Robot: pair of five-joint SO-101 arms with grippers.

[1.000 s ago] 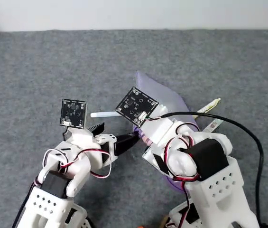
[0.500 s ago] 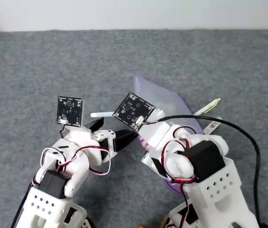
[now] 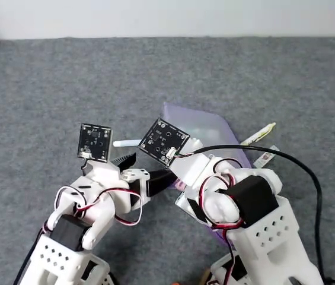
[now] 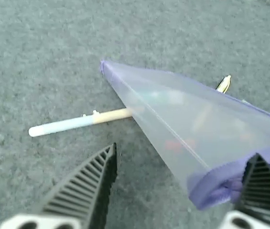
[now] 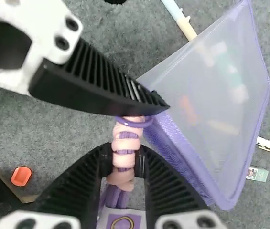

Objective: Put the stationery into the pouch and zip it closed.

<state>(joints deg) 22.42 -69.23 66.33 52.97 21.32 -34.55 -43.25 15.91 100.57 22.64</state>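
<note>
The translucent purple pouch [image 3: 211,127] lies on the grey mat, with stationery showing dimly inside it [image 5: 211,95]. My right gripper [image 5: 125,160] is shut on the pink, purple-striped zipper pull [image 5: 125,143] at the pouch's near end. My left gripper [image 4: 185,155] stands open, its fingers either side of that same pouch end [image 4: 211,191]; in the high view it [image 3: 146,170] points at the pouch from the left. A white and cream pen [image 4: 77,124] lies on the mat with one end under the pouch. A gold-tipped pen [image 4: 224,83] pokes out beyond the pouch.
A cream pen [image 3: 259,133] and a small printed label [image 3: 265,157] lie right of the pouch. A black cable [image 3: 297,166] loops over the right arm. A small orange object [image 5: 21,175] sits near the arm bases. Open grey mat stretches far and left.
The right arm has drawn back slightly toward the near edge with the zipper pull, and the pouch shifted and flattened with it. The left arm wavered a little but stays beside the pouch end.
</note>
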